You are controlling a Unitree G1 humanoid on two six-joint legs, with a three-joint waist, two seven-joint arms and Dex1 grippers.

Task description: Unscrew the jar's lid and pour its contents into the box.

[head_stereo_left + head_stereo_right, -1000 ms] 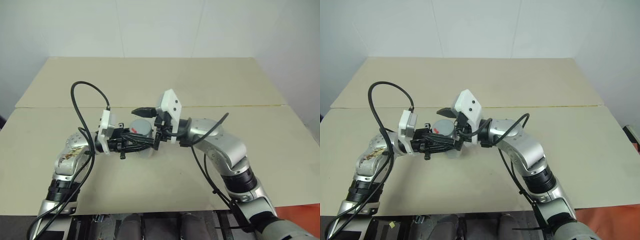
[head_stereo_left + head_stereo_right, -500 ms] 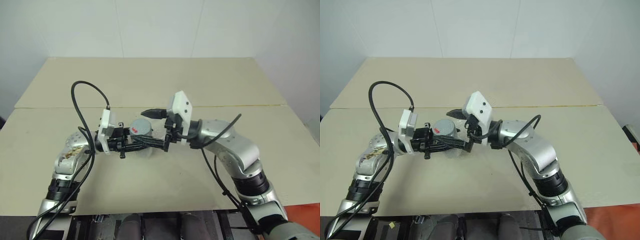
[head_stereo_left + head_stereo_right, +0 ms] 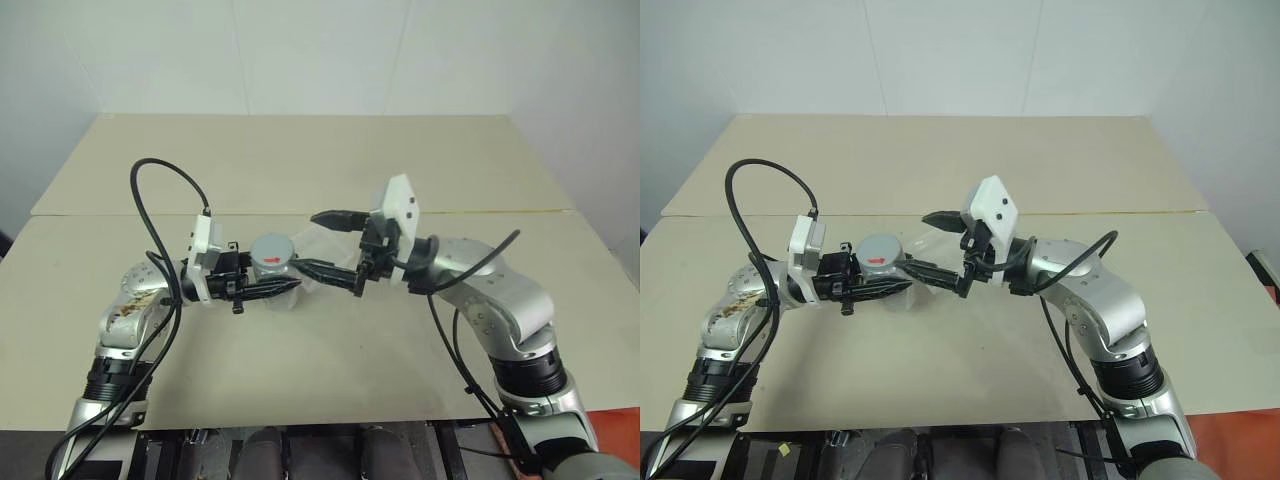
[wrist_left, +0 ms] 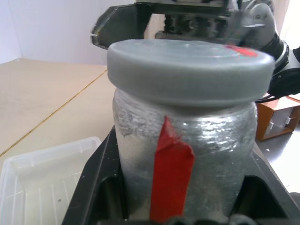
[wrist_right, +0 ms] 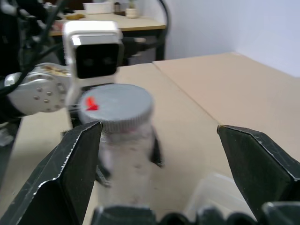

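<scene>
My left gripper (image 3: 264,284) is shut on the jar (image 3: 272,272), holding it upright above the table. The jar (image 4: 187,140) has a silvery-grey body with a strip of red label. The grey lid (image 3: 272,250) sits on its mouth, with a red mark on top (image 5: 117,110). Its contents are hidden inside. My right gripper (image 3: 328,246) stands open just to the right of the jar, pointing at it, with nothing between its fingers (image 5: 75,164). The clear plastic box (image 3: 308,246) lies on the table under and behind the two grippers.
The beige table (image 3: 330,160) has a seam (image 3: 520,211) running across it behind the arms. A black cable (image 3: 160,190) loops up from my left wrist. Bare tabletop lies beyond the seam and to both sides.
My right gripper has drawn back to the right, away from the jar, still open. The lid stays on the jar. My left gripper keeps its hold and has not moved.
</scene>
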